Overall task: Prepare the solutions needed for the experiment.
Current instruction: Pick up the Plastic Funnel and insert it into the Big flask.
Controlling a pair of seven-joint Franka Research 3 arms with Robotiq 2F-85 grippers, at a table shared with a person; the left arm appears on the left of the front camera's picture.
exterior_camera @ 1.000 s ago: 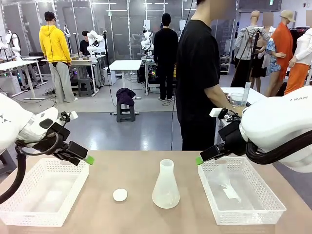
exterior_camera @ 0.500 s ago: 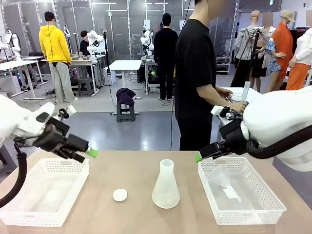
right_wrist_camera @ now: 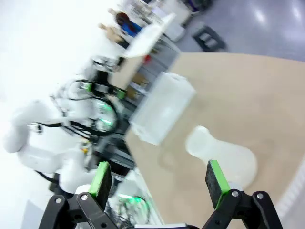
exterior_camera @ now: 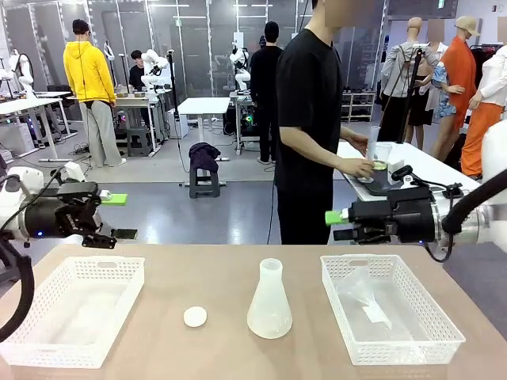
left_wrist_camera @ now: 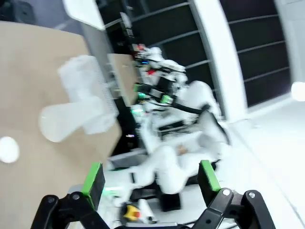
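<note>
Gaping wide and empty, left tool [exterior_camera: 119, 217] and right tool [exterior_camera: 337, 225], upright flask [exterior_camera: 269, 305] between

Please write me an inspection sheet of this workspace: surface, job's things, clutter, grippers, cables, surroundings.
Surface: light wooden table, no spill seen.
Job's things: clear flask upright at the middle; beaker with a little yellowish liquid by the person's hand, on the side table behind.
Clutter: white cap lying apart, left of the flask; left basket and right basket, the right one holding a clear plastic piece.
Grippers: left gripper and right gripper both open, empty, raised.
Cables: black cable looping at the left edge; second cable behind the right gripper.
Surroundings: people and other tables farther off.
</note>
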